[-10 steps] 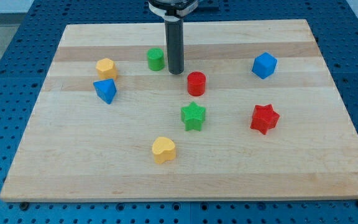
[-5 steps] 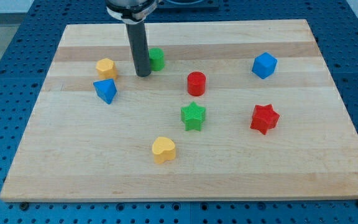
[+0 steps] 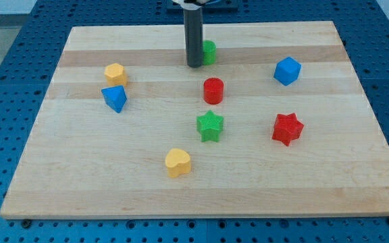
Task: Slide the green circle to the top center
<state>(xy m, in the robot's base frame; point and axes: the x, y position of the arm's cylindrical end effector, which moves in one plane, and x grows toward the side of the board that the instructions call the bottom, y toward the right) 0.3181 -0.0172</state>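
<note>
The green circle (image 3: pixel 209 52) is a small green cylinder near the view's top centre of the wooden board (image 3: pixel 80 175). The dark rod partly hides its left side. My tip (image 3: pixel 194 65) rests on the board against the circle's lower left side. The red circle (image 3: pixel 213 90) lies below them.
A green star (image 3: pixel 210 125) sits mid-board and a red star (image 3: pixel 288 128) to its right. A blue block (image 3: pixel 287 70) is at the upper right. A yellow hexagon (image 3: pixel 115 73) and a blue block (image 3: pixel 115 98) are at the left. A yellow heart (image 3: pixel 177 162) lies near the bottom.
My tip went from the green circle's right side around to its left, then moved right and up. The green circle slid right and up with it. The other blocks stayed put.
</note>
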